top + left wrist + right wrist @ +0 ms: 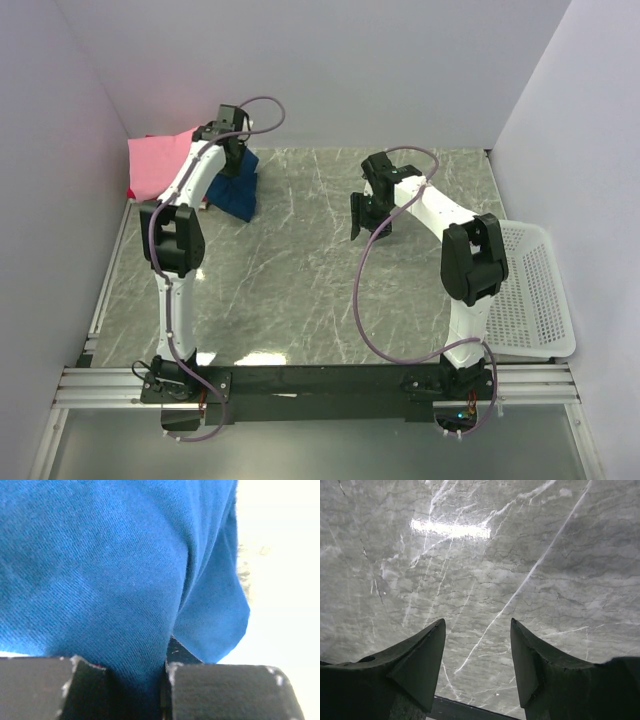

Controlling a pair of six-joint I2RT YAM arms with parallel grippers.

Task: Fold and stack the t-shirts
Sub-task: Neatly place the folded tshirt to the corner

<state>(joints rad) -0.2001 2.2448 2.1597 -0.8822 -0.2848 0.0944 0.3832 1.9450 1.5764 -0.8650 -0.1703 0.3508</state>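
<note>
**Blue shirt in the left grip, heading for the stack – judging by position**

- Left gripper (232, 135) is reaching into the far-left corner and pinching the dark blue t-shirt (238, 192). In the wrist view the jaws are clamping down on a fold of blue cloth (125, 580), which is filling about half the frame.
- The shirt is hanging off the gripper as a bunched fan. Its lower edge is looking like it's touching the table (300, 270), but I can't confirm that from above.
- Pink t-shirt (158, 165) is lying folded right in the corner, just beside the blue one and partly hidden by the arm.
- Right gripper (362, 215) is hovering mid-table with its jaws spread and nothing between them. Its wrist camera is showing only bare marble (520, 555).
- White mesh basket (530, 290) is sitting at the right edge, well apart from all this.

Step, my read: this is looking like the stacking stage for the blue shirt, not the folding stage. I can't tell how neatly it's folded, since the cloth is too bunched.

Next move is calling for:
- carrying the blue bundle across over the pink shirt
- lowering it so the cloth is lying flat rather than draping off an edge
- opening the jaws only once it's resting there

The right arm may be needed to smooth the top or pin it.

Writing: nothing readable. No print, tag or logo is showing on the blue cloth, the arms or the basket in any view.
</note>
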